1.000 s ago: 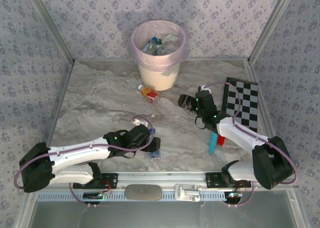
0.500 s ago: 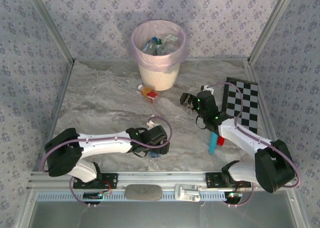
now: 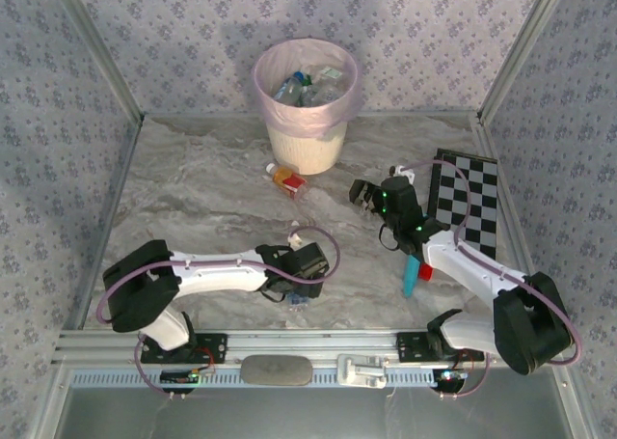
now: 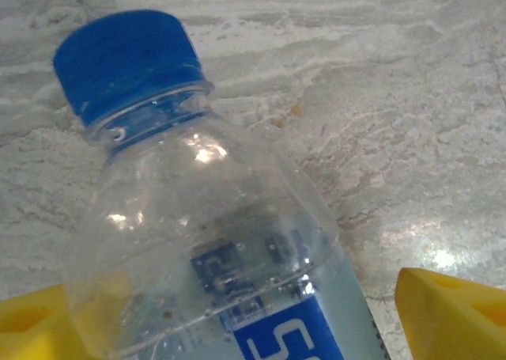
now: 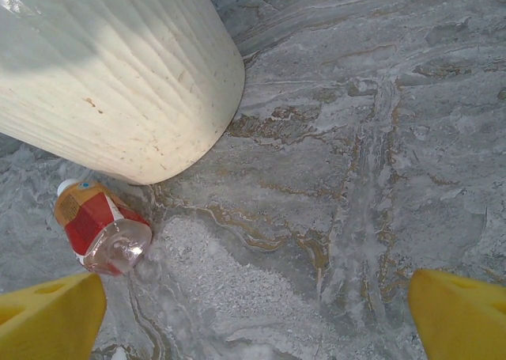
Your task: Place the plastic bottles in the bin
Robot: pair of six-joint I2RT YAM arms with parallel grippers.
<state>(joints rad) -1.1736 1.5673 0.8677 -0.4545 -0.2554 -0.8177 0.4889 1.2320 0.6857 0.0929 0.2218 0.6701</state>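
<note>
Marbled tabletop (image 3: pixel 193 198) ran back to patterned walls. At the left, the left gripper (image 3: pixel 301 283) straddled a blue-capped bottle (image 4: pixel 213 241) lying near the front edge, jaws spread, one yellow fingertip (image 4: pixel 451 305) clear of the plastic. The grasp looked only half made to me. Next it would need to pinch, lift and carry to the bin (image 3: pixel 307 145) at the back, which had several bottles inside. A red-label bottle (image 5: pixel 101 225) lay just beside the bin's foot, and the right gripper (image 3: pixel 362 196) hung near it, spread wide and empty.

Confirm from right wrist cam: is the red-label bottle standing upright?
No, the red-label bottle lies on its side by the foot of the bin.
</note>
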